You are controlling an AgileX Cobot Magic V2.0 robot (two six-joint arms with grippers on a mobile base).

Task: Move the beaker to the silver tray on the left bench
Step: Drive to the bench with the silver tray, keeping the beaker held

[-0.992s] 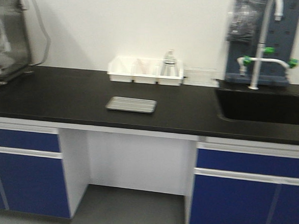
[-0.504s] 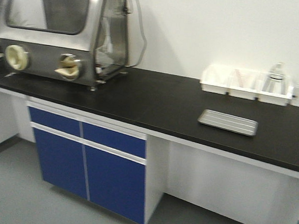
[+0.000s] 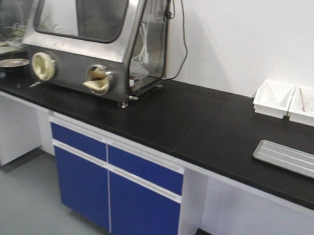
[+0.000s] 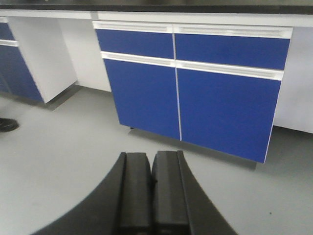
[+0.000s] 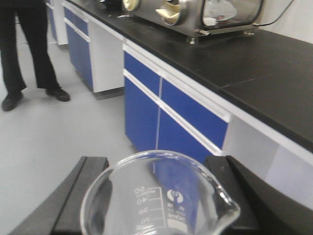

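Your right claw (image 5: 161, 218) grips the beaker (image 5: 146, 188), with one black finger against each side of its clear wall. The vessel is upright and empty, spout to the right, and is carried over the floor off the front of the table (image 3: 198, 124). Your left claw (image 4: 151, 191) is pressed closed on nothing and points at the blue cabinet doors (image 4: 195, 93). The silver tray (image 3: 289, 159) lies flat on the table at the far right of the front view, near the front edge, in front of the white bins (image 3: 289, 101) and well apart from the glove box (image 3: 92, 43). Judgement: the carry is under way and the tray is not yet within reach. Bring the base square to the tray before you extend the arm. Raise the beaker clear of the white table edge, keep it level, and lower it inside the tray's rim before you release. Mind the person (image 5: 29, 49) standing in the aisle.
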